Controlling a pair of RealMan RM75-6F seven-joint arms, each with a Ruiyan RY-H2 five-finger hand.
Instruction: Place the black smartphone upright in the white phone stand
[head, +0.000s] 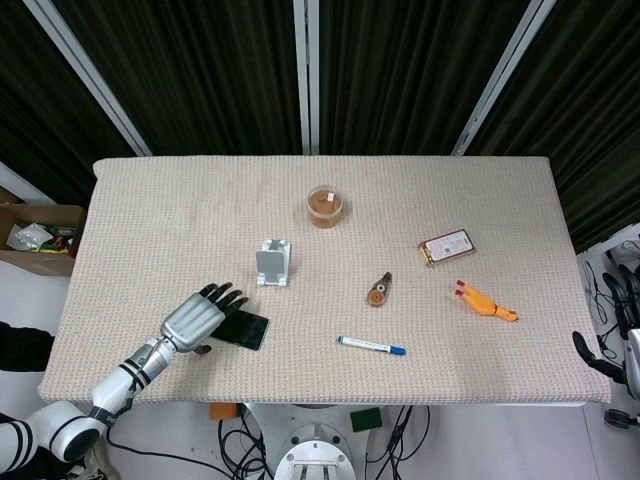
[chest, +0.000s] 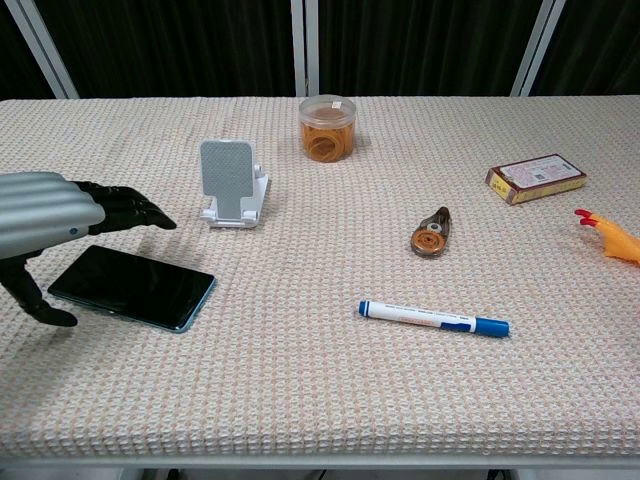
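Observation:
The black smartphone (head: 246, 329) (chest: 133, 286) lies flat on the woven table mat near the front left. My left hand (head: 200, 316) (chest: 55, 222) hovers over its left end, fingers stretched forward above the screen and the thumb reaching down beside the near edge; it holds nothing. The white phone stand (head: 274, 263) (chest: 231, 183) stands upright and empty a short way behind and to the right of the phone. My right hand (head: 597, 360) hangs off the table's right front corner, fingers apart; the chest view does not show it.
A clear jar of rubber bands (head: 325, 205) (chest: 326, 127) sits at the back centre. A tape dispenser (head: 379, 289) (chest: 432, 233), a blue marker (head: 371, 346) (chest: 433, 318), a small box (head: 447, 245) (chest: 535, 178) and a rubber chicken (head: 486, 302) (chest: 612, 236) lie to the right.

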